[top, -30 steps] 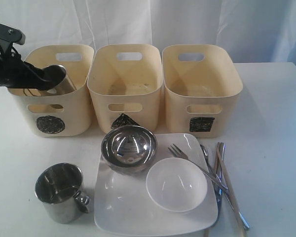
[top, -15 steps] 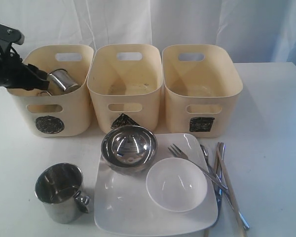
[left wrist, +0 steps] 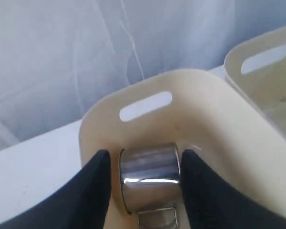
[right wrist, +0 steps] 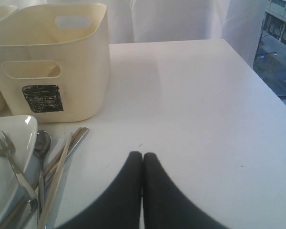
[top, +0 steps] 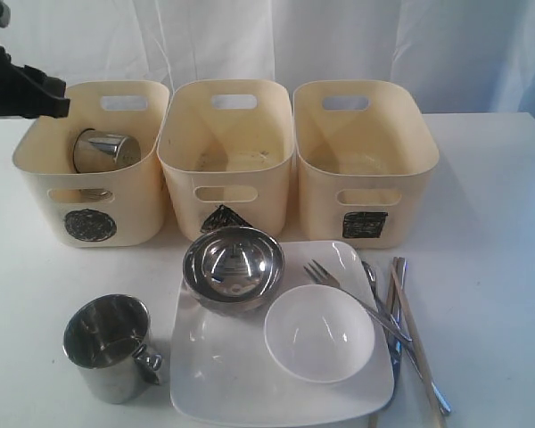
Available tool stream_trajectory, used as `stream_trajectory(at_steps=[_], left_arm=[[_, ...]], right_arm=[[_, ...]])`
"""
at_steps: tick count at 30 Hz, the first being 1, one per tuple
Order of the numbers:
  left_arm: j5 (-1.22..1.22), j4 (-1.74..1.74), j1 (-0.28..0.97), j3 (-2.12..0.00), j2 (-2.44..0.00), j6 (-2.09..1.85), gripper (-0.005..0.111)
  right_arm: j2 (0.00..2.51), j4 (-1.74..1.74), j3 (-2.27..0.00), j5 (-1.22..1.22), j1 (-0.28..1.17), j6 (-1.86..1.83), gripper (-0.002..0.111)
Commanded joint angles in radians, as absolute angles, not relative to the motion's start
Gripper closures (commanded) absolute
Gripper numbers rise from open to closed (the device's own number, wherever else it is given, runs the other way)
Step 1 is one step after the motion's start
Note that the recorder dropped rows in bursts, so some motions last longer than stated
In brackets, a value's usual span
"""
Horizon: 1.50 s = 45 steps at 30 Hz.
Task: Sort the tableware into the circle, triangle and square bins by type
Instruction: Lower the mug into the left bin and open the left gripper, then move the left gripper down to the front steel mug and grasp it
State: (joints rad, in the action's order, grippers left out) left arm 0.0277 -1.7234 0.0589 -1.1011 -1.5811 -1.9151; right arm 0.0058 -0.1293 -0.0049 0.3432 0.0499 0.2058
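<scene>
One steel mug (top: 102, 152) lies on its side inside the circle bin (top: 36, 183). My left gripper (left wrist: 145, 155) is open above it, fingers (left wrist: 97, 181) clear of both its sides; in the exterior view that gripper (top: 52, 96) hangs over the bin's far left rim. The triangle bin (top: 227, 192) and the square bin (top: 366, 192) hold no tableware. In front stand the second steel mug (top: 107, 348), the square white plate (top: 223, 379) carrying the steel bowl (top: 233, 265) and small white bowl (top: 318, 332), then cutlery (top: 357, 299) and chopsticks (top: 416, 343). My right gripper (right wrist: 143, 155) is shut on nothing above the table.
White cloth hangs behind the bins. The white table (top: 490, 267) runs on to the right of the square bin (right wrist: 52, 71); its right edge (right wrist: 271, 90) shows in the right wrist view, with cutlery (right wrist: 40, 157) and chopsticks (right wrist: 57, 171) near my right gripper.
My left gripper let go of the steel mug and drew back up and to the left. The mug dropped into the circle bin and came to rest on its side.
</scene>
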Motion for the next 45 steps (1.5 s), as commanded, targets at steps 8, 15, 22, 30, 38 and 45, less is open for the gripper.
stream_trajectory(at_steps=[8, 15, 22, 30, 38, 45], left_arm=[[0.302, -1.663, 0.062, -1.008, -1.332, -1.8, 0.056], [0.508, -1.082, 0.062, -0.951, -1.233, -1.323, 0.056], [0.785, -0.755, 0.062, -0.951, -1.186, -1.038, 0.06], [0.905, -0.737, 0.062, -0.925, -1.177, -1.018, 0.062], [0.802, -0.737, 0.062, -0.807, -1.177, -1.057, 0.053], [0.693, -0.737, 0.062, -0.741, -1.177, -1.043, 0.043]], right_arm=[[0.0, -0.129, 0.0, 0.335, 0.049, 0.199, 0.108], [0.0, -0.129, 0.0, 0.335, 0.049, 0.199, 0.108], [0.0, -0.129, 0.0, 0.335, 0.049, 0.199, 0.108], [0.0, -0.129, 0.0, 0.335, 0.049, 0.199, 0.108], [0.0, -0.129, 0.0, 0.335, 0.049, 0.199, 0.108], [0.0, -0.129, 0.0, 0.335, 0.049, 0.199, 0.108]])
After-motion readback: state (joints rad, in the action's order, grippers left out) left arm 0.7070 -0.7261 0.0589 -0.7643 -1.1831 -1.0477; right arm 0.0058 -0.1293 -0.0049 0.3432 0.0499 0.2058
